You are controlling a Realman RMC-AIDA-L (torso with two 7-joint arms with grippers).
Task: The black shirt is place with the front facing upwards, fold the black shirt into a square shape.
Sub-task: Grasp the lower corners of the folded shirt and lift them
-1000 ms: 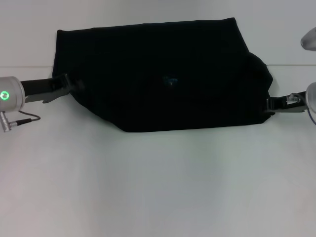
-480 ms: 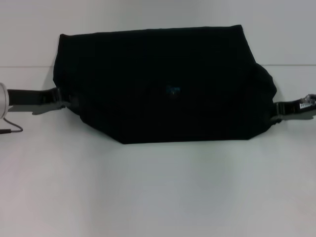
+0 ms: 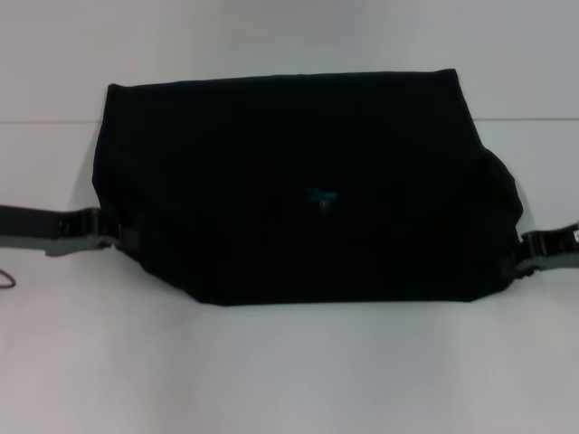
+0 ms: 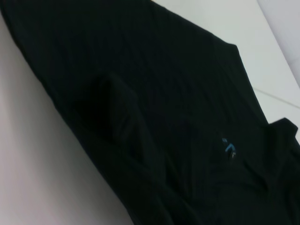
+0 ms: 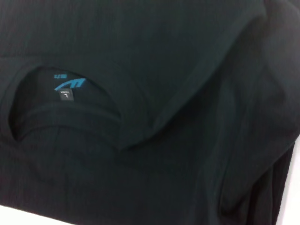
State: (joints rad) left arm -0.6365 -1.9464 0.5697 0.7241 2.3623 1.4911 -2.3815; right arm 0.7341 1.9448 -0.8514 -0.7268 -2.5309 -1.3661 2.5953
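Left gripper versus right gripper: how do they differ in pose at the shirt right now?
The left gripper meets the black shirt a little higher in the head view; the right gripper sits lower. More of the left arm shows; the right is mostly cut off. Both grip opposite side edges of the shirt above the white table.

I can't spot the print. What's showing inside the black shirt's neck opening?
Inside the neck opening of the black shirt shows a small blue neck label with a grey size tag below it. No chest print is visible; folded cloth covers everything else.
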